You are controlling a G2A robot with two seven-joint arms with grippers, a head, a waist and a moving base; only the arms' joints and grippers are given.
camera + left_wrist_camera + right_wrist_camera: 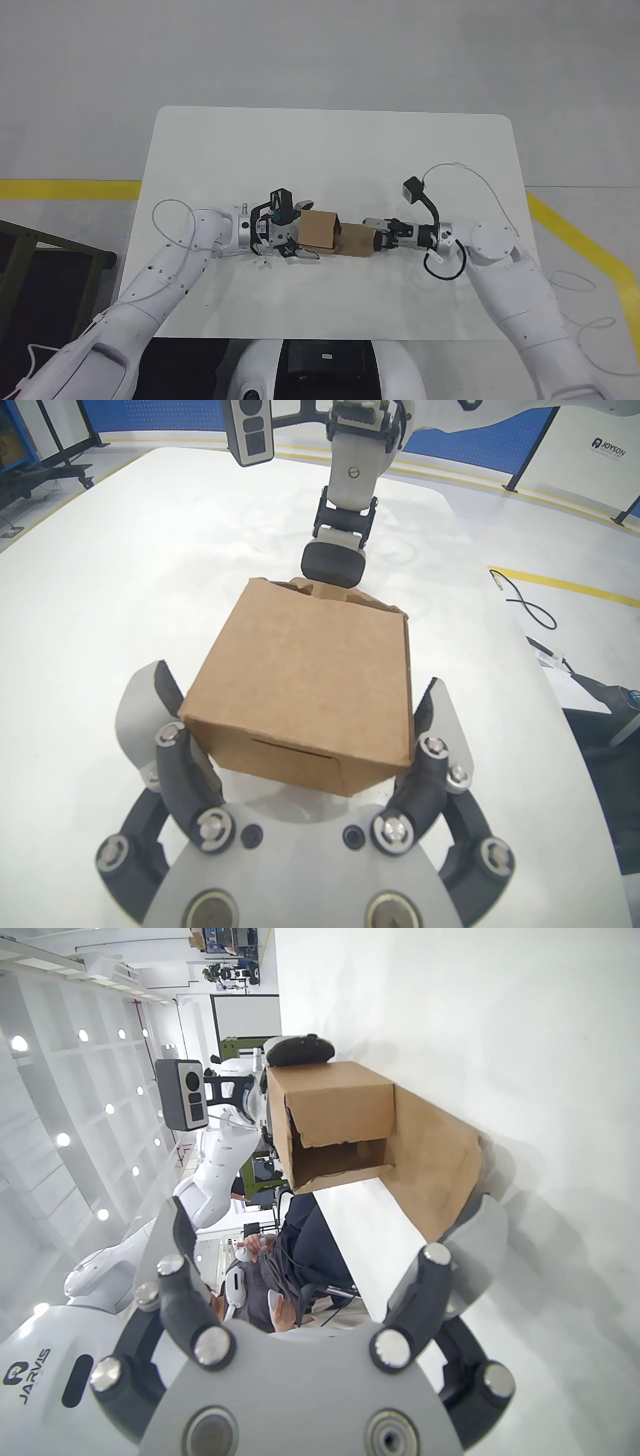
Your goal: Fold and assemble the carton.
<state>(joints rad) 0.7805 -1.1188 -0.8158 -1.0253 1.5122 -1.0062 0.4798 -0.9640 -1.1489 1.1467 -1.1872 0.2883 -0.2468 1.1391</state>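
Since the carton [322,230] is held on its side above the middle of the table [200,150], with its long axis running along the line from one arm to the other, it all comes down to which end faces who. The closed end points at the left gripper [295,700]. Its two fingers [165,695] sit on either side of that end and look pressed against the cardboard, so I'd call that one clamped on the carton and acting as the anchor. The open end points the other way, at the right gripper [330,1213], and that's where the work is left: you can look right into the hollow, and one big flap [435,1168] is sticking out in the air toward that gripper. Its jaws are spread wide and turned so one finger is low by the flap's outer edge and the other is higher up, with nothing pinched between them. Can't tell if the low finger is on top of the flap or just beside it. My guess is the right arm gets the next bit, being the one at the open mouth: lift that flap and swing it in toward the left arm, which has to hold firm or the carton just slides.
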